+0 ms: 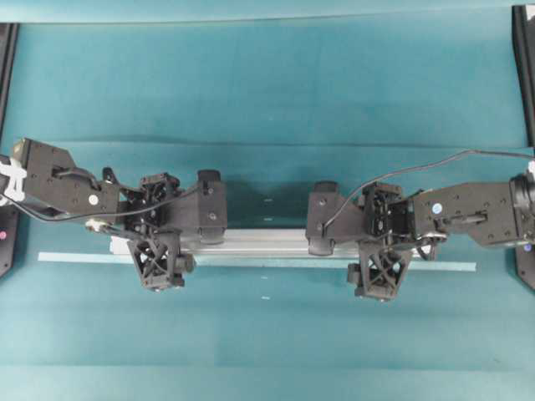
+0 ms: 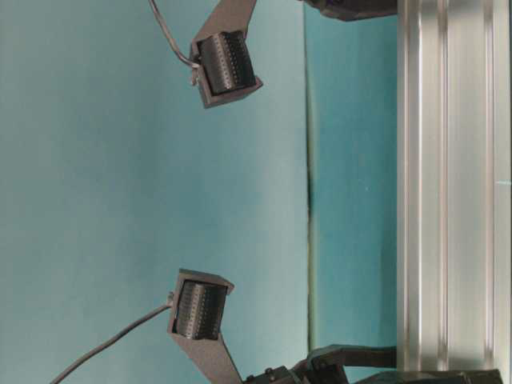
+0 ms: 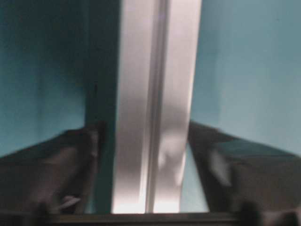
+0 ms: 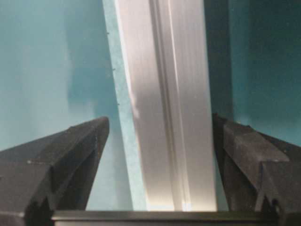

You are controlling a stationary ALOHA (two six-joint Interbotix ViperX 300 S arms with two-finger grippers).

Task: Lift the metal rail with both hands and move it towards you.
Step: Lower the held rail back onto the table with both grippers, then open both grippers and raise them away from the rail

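The metal rail [image 1: 267, 242] lies flat on the teal table, long and silver with lengthwise grooves; it also fills the right side of the table-level view [image 2: 448, 192]. My left gripper [image 1: 157, 234] straddles its left part. In the left wrist view the rail [image 3: 155, 103] runs between the fingers of the left gripper [image 3: 145, 126], open, with teal gaps on both sides. My right gripper [image 1: 382, 242] straddles the rail's right part. In the right wrist view the right gripper [image 4: 160, 120] is open around the rail [image 4: 164, 94], its left finger well clear.
A thin pale-blue tape strip [image 1: 451, 266] runs along the rail's near side and past both its ends, showing beside the rail in the right wrist view [image 4: 120, 103]. Black frame posts [image 1: 7, 167] stand at the table's left and right edges. A cloth fold [image 2: 309, 200] crosses behind the rail.
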